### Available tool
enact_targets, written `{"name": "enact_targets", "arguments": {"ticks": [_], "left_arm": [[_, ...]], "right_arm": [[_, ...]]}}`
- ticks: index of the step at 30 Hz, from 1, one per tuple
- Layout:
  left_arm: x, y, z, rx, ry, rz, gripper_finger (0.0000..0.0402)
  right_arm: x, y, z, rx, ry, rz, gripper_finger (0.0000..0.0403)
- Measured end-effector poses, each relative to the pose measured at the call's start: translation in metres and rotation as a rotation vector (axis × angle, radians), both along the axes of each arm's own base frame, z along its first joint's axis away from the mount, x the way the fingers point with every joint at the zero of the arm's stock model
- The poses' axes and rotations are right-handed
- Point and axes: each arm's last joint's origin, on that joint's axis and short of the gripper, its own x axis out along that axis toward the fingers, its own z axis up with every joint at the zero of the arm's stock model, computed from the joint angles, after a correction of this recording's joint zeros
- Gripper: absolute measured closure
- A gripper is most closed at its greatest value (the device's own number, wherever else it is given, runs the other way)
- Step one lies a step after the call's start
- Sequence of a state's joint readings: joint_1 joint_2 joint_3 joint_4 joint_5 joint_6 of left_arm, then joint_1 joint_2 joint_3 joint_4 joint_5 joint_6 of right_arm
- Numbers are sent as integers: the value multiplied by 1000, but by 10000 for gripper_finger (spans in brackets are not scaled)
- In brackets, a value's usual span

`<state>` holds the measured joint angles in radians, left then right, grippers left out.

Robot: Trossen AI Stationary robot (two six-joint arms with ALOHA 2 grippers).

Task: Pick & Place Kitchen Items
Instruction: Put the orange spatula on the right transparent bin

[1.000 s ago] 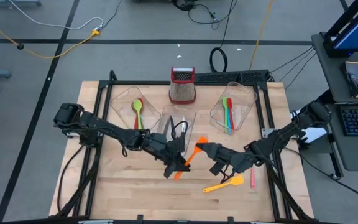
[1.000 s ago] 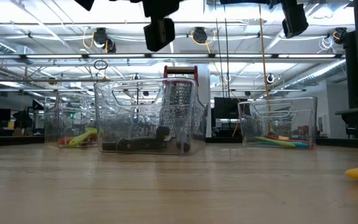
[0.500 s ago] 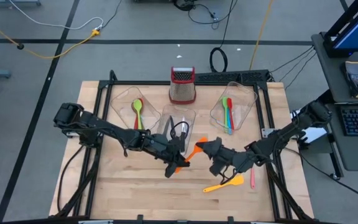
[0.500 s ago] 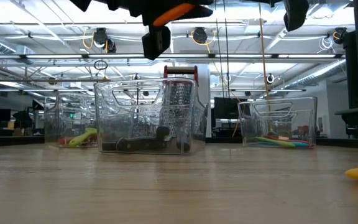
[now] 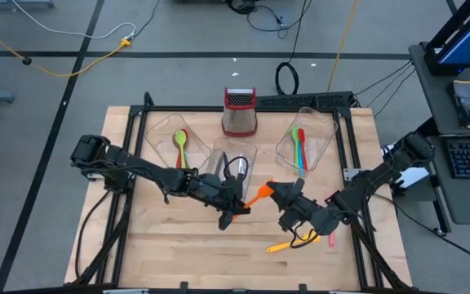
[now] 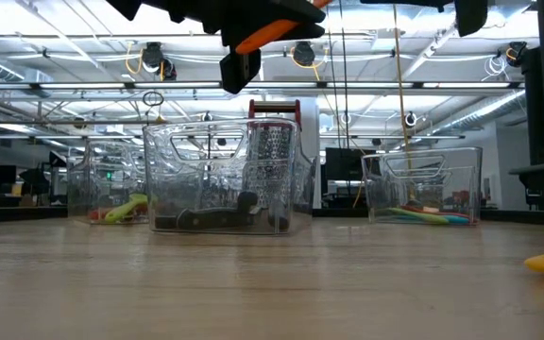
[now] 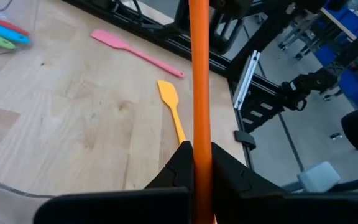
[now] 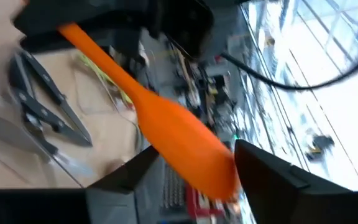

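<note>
- Orange spatula (image 5: 254, 198) hangs above the table centre, its handle clamped by the left gripper (image 7: 195, 163).
- Right gripper (image 5: 286, 198), at 3 o'clock of it, has its fingers (image 8: 272, 176) spread around the blade.
- Left wrist view shows a yellow spatula (image 7: 171, 107) and a pink spatula (image 7: 135, 53) lying apart.

My left pincer (image 5: 233, 214) has squeezed shut on the handle of the orange spatula (image 5: 257, 197). A second ago it was not gripping. My right pincer (image 5: 287, 202) has let its fingers spread apart off the wide end, and that arm has turned the pincer.
</note>
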<state>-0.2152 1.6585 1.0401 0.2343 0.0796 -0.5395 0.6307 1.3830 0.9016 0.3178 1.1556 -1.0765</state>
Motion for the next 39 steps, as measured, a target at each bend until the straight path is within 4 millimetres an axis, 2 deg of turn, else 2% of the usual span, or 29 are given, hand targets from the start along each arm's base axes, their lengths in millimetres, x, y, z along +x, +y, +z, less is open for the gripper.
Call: {"name": "enact_targets", "arguments": {"ticks": [8,13,18,22,31,36,39], "left_arm": [[1,2,0,26,-6,31,389],[2,4,3,81,-50,77,389],[4,6,8,176,-131,110,389],[5,4,13,265,-199,126,389],[3,-5,18,440,-258,164,389],[1,-12,18,466,-263,153,389],[1,-15,18,474,-266,143,389]], "right_arm": [[-9,-1,1,5,-94,-281,166],[-12,2,1,89,-174,-302,154],[-12,2,1,257,-304,-304,159],[-10,4,0,412,-359,-219,164],[3,3,3,716,-356,53,165],[12,-8,11,739,-409,75,165],[18,-14,15,780,-421,155,165]]}}
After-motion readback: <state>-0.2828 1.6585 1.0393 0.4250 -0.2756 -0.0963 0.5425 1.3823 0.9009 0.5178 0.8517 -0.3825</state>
